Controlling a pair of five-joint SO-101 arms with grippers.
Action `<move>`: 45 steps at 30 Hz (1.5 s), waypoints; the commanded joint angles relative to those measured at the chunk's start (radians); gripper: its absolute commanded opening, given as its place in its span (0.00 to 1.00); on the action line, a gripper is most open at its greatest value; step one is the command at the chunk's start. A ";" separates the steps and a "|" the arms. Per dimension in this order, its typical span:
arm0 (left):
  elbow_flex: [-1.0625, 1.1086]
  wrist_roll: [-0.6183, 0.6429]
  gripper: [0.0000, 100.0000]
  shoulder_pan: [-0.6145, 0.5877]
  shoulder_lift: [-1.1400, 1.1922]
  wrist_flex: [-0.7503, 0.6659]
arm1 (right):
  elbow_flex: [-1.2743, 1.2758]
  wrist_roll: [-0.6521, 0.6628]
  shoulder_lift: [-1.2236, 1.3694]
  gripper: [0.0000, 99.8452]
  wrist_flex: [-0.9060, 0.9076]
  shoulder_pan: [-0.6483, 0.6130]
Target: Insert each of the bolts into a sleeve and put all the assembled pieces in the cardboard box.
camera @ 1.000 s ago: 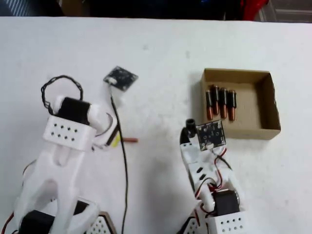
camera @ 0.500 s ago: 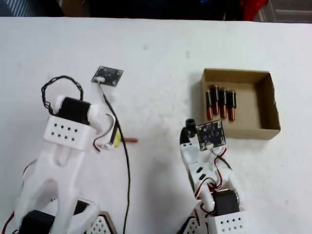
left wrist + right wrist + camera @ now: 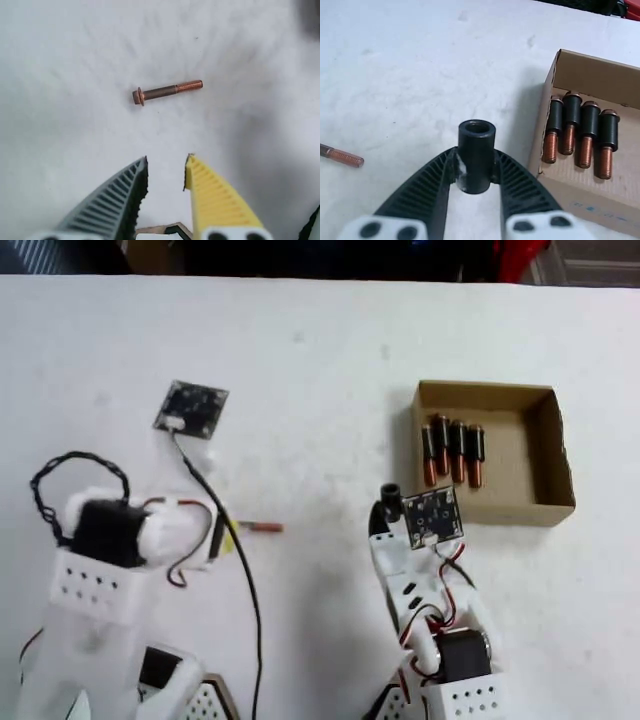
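Four pieces (image 3: 452, 452) are lying in the box (image 3: 548, 502); right fingers (image 3: 507, 175) are gripping a sleeve (image 3: 476, 155); one bolt (image 3: 166, 91) is waiting ahead of the parted, empty left fingers (image 3: 192, 172).

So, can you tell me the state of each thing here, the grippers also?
left gripper: open, empty, apart from the bolt.
bolt: lying flat on the table, loose, no sleeve on it.
right gripper: shut on the sleeve.
sleeve: upright, its hole empty.
cardboard box: open on top.
assembled pieces: four, side by side in the cardboard box.
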 commanded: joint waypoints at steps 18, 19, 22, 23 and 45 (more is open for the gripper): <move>0.471 0.305 0.15 -0.005 -0.027 -0.654 | -0.011 -0.002 -0.010 0.02 -0.027 0.007; 0.480 0.322 0.15 -0.005 -0.025 -0.675 | -0.011 -0.002 -0.010 0.02 -0.027 0.007; 0.512 0.397 0.15 -0.005 -0.022 -0.730 | -0.011 -0.002 -0.010 0.02 -0.027 0.007; 0.523 0.417 0.15 -0.005 -0.022 -0.743 | -0.011 -0.002 -0.010 0.02 -0.027 0.007; 0.743 0.707 0.15 -0.005 -0.021 -0.919 | -0.009 -0.002 -0.010 0.02 -0.027 0.007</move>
